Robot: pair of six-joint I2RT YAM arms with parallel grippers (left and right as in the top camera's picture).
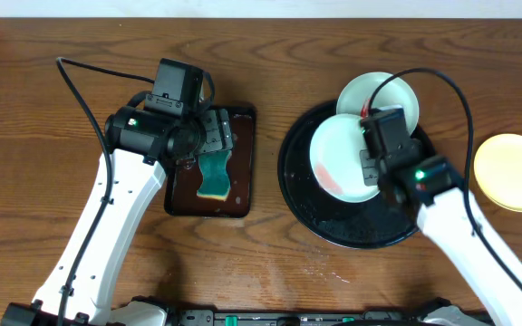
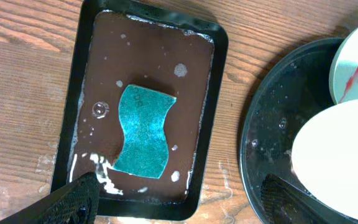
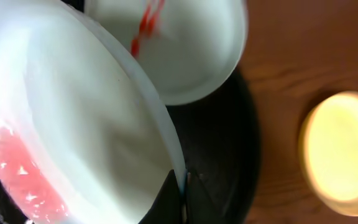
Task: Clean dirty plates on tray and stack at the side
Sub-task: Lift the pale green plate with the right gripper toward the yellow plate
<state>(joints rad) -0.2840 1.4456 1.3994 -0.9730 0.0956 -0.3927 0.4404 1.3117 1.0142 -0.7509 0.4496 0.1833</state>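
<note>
The round black tray (image 1: 302, 195) lies right of centre. My right gripper (image 1: 370, 149) is shut on the rim of a white plate (image 1: 341, 156) with a red sauce smear, holding it tilted over the tray; the pinch shows in the right wrist view (image 3: 182, 186). A second white plate (image 1: 383, 93) with a red streak rests on the tray's far rim. A pale yellow plate (image 1: 513, 171) lies on the bare wood at the right. My left gripper (image 1: 208, 136) hangs open and empty over the small brown tray, its fingers (image 2: 179, 199) wide apart.
A small dark-brown rectangular tray (image 1: 243, 163) with foamy water holds a teal sponge (image 1: 214, 177), also in the left wrist view (image 2: 145, 129). Cables arc over both arms. Bare wood tabletop (image 1: 25, 136) extends to the left and front.
</note>
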